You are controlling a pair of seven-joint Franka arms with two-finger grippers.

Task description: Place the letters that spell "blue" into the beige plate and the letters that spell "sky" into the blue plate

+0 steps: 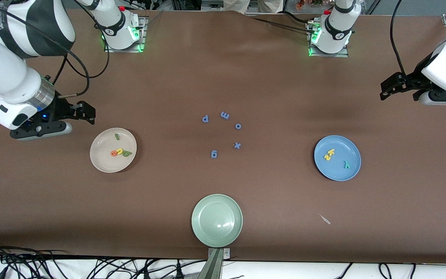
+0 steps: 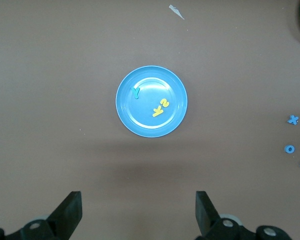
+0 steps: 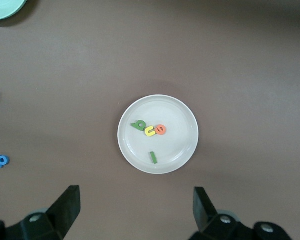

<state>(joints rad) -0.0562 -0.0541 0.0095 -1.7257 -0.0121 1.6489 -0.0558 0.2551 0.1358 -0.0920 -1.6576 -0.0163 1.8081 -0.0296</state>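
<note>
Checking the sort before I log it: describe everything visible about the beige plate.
The beige plate is round, plain cream with a shallow raised rim, smooth and slightly glossy. It sits flat on the brown table toward the right arm's end. Inside lie four foam letters: green l apart, and orange e, yellow u, green b clustered together.

- The brown table lies bare between the robot bases and the 5 blue letters, which form a loose ring at mid-table.
- Wide bare strips separate that ring from the beige plate and from the blue plate.
- The pale green plate sits at the table edge nearest the front camera, well apart from everything else.
- A small white scrap lies nearer the front camera than the blue plate.
- The right gripper, fingers spread, hangs just beside the beige plate; the left gripper, also spread, hangs over bare table at its own end.
</note>
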